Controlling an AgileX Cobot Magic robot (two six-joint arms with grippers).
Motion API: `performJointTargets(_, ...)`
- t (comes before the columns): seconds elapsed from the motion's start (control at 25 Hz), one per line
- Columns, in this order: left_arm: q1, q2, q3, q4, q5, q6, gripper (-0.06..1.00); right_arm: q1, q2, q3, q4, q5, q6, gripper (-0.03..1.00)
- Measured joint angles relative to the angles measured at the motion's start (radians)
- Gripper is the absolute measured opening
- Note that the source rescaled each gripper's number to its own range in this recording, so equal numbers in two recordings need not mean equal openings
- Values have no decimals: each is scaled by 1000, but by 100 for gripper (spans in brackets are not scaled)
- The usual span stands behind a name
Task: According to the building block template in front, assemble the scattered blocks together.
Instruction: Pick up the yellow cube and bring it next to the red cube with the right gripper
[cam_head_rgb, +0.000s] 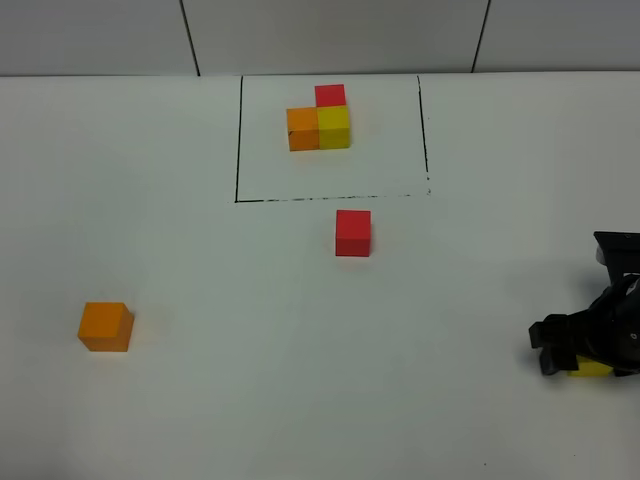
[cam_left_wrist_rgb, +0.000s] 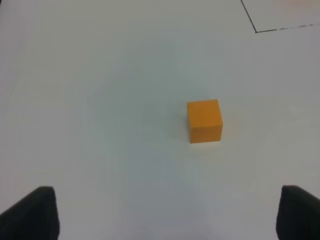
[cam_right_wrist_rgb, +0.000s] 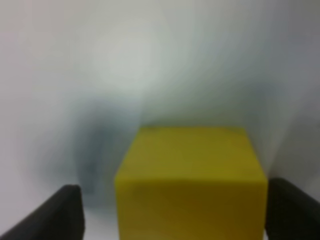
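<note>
The template (cam_head_rgb: 320, 122) is a joined red, orange and yellow cluster inside a black drawn rectangle (cam_head_rgb: 238, 140) at the far middle. The loose red cube (cam_head_rgb: 353, 232) sits just in front of the rectangle. The loose orange cube (cam_head_rgb: 106, 326) lies at the left; in the left wrist view the orange cube (cam_left_wrist_rgb: 204, 120) lies well ahead of my open, empty left gripper (cam_left_wrist_rgb: 167, 215). My right gripper (cam_head_rgb: 575, 362) is low on the table at the right edge. In the right wrist view my right gripper (cam_right_wrist_rgb: 175, 210) straddles the yellow cube (cam_right_wrist_rgb: 190, 180), with a gap on one side.
The table is plain white. Grey wall panels (cam_head_rgb: 330, 35) run along its far edge. A corner of the black rectangle (cam_left_wrist_rgb: 260, 30) shows in the left wrist view, beyond the orange cube.
</note>
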Motion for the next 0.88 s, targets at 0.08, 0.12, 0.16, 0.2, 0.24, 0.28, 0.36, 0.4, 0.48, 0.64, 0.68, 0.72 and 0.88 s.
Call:
performJointTargets(0.08,0,0,0,0,0,0,100,0,0,0,0,17,0,43)
performJointTargets(0.12,0,0,0,0,0,0,100,0,0,0,0,24,0,36)
performJointTargets(0.16,0,0,0,0,0,0,100,0,0,1,0,26,0,28)
performJointTargets(0.2,0,0,0,0,0,0,100,0,0,2,0,27,0,17)
performJointTargets(0.24,0,0,0,0,0,0,100,0,0,2,0,28,0,3)
performJointTargets(0.28,0,0,0,0,0,0,100,0,0,3,0,28,0,1)
performJointTargets(0.36,0,0,0,0,0,0,100,0,0,3,-1,26,0,1)
performJointTargets(0.4,0,0,0,0,0,0,100,0,0,3,-1,23,1,1)
performJointTargets(0.48,0,0,0,0,0,0,100,0,0,3,1,16,8,1)
performJointTargets(0.64,0,0,0,0,0,0,100,2,-1,3,15,22,23,1)
performJointTargets(0.68,0,0,0,0,0,0,100,10,-2,2,15,33,35,1)
performJointTargets(0.72,0,0,0,0,0,0,100,25,-4,-6,14,57,52,1)
performJointTargets(0.88,0,0,0,0,0,0,100,167,-10,-64,-36,163,177,1)
